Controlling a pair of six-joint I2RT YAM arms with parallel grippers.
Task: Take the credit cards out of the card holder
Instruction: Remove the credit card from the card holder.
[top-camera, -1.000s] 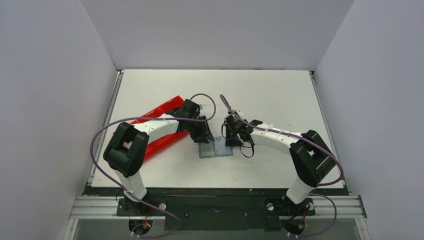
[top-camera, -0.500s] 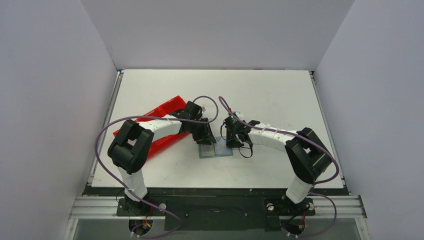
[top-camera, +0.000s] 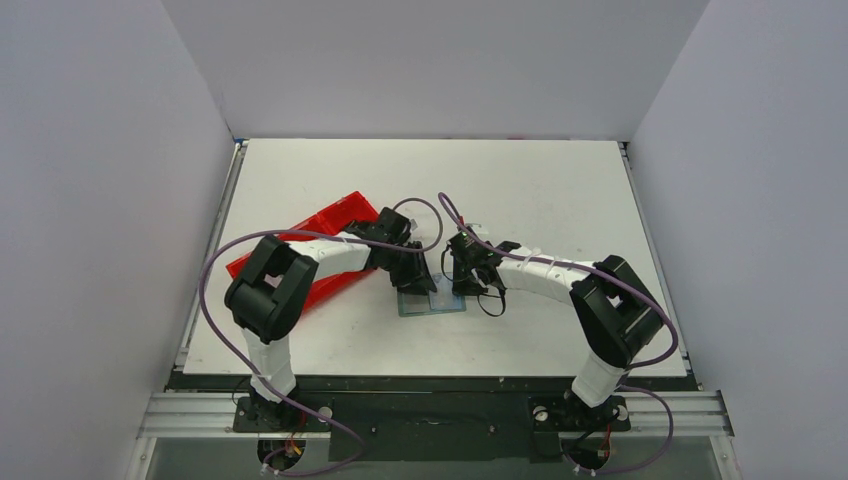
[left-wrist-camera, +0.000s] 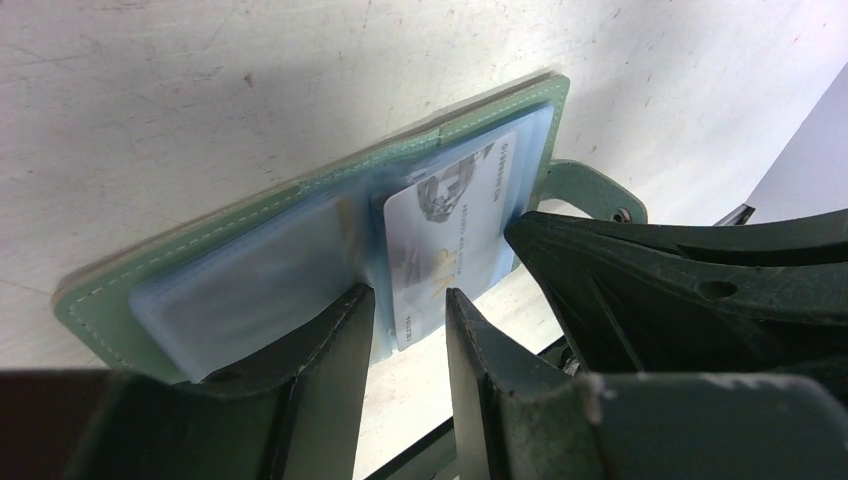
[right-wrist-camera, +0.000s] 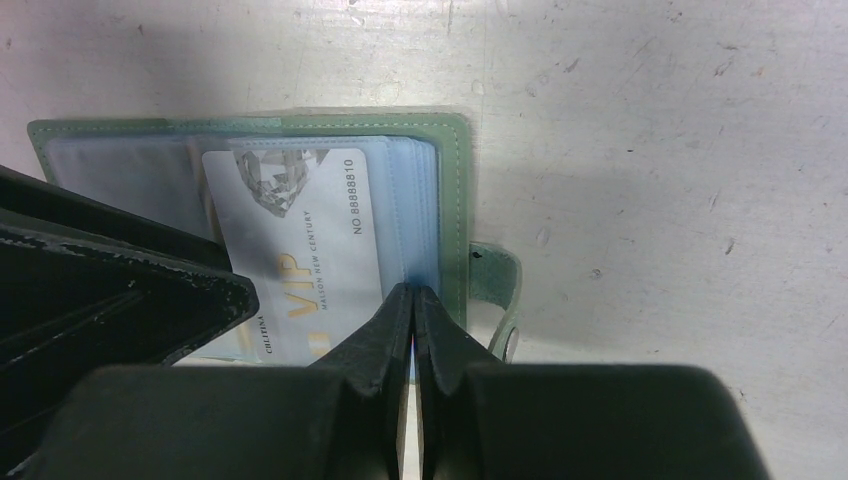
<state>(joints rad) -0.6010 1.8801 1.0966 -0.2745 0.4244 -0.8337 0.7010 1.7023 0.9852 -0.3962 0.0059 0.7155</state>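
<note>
Sliding the pale card with the diamond print and gold VIP lettering (right-wrist-camera: 300, 230) from its clear sleeve called, I judged, for a pinch on the card's bare edge alone, with the cover pinned. The flat grey-green card holder (top-camera: 432, 300) lay open at the overhead frame's centre on the white table (top-camera: 540, 190). The left gripper (left-wrist-camera: 410, 325) stood partly open astride the card's lower edge, holding nothing. The right gripper (right-wrist-camera: 413, 300) was fully closed at the sleeves' right edge (whether plastic was caught, I couldn't tell). The red plastic tray (top-camera: 335, 215) sat centre-left, apart from the holder; the two arms crowded each other.
</note>
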